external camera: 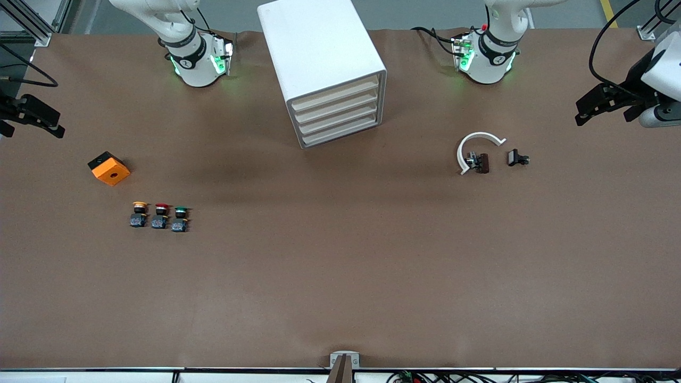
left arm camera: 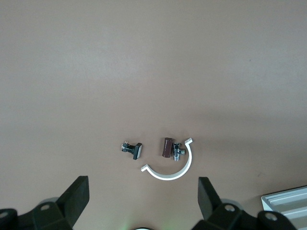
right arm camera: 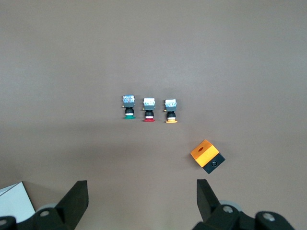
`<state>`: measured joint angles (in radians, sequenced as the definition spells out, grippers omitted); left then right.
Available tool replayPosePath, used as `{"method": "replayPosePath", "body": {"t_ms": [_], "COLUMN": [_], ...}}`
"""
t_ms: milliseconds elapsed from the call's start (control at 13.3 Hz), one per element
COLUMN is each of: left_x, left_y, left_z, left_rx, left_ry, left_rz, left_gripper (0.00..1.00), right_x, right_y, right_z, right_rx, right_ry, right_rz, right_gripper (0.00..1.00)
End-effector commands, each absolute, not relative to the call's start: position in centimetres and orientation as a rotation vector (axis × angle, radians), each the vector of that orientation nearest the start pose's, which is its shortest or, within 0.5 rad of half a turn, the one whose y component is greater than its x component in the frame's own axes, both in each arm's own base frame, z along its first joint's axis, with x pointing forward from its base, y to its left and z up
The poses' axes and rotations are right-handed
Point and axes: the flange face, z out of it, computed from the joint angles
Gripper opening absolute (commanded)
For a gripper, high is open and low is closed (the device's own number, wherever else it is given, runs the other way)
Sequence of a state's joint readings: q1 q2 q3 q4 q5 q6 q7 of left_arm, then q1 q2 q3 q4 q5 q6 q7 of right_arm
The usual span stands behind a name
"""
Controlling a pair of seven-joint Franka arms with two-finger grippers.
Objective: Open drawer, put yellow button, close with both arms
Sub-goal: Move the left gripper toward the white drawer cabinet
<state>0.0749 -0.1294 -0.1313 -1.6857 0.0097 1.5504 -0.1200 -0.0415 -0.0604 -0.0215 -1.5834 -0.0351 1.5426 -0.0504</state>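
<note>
Four shut drawers face the front camera; the drawer to open is uppermost. From this cabinet, the yellow button lies toward the right arm's end, so the right gripper is closer. Left gripper waits. Both claws gape wide, empty.

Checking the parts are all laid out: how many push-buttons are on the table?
3, in one row toward the right arm's end: yellow button at the outer end, red button in the middle, green button nearest the table's centre. None looks hidden.
</note>
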Motion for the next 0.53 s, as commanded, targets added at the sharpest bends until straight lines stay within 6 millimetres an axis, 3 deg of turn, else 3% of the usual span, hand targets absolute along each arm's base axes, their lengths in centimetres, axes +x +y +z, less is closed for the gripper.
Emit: {"method": "replayPosePath", "body": {"t_ms": [0,226,451], "left_x": [51.1,51.4,52.9], "left_y": [-3.1,-3.2,-3.2], "left_z": [64.4,64.7,63.7], "left_rx": [-3.109,-3.109,-3.115], "left_ry": [-0.098,-0.112,-0.109], "left_rz": [0.010,-0.003,0.024], "left_gripper": [1.00,1.00,1.00], "right_x": [53.2,53.2,53.2], "right_y": [-3.7,-3.7,-3.7], "right_z": [65.4,65.4,65.4], "right_rx": [-3.158,-3.158,-3.158], "right_ry": [0.043,0.043,0.043], "right_rz": [-0.028,-0.030,-0.028], "right_gripper": [1.00,1.00,1.00]}}
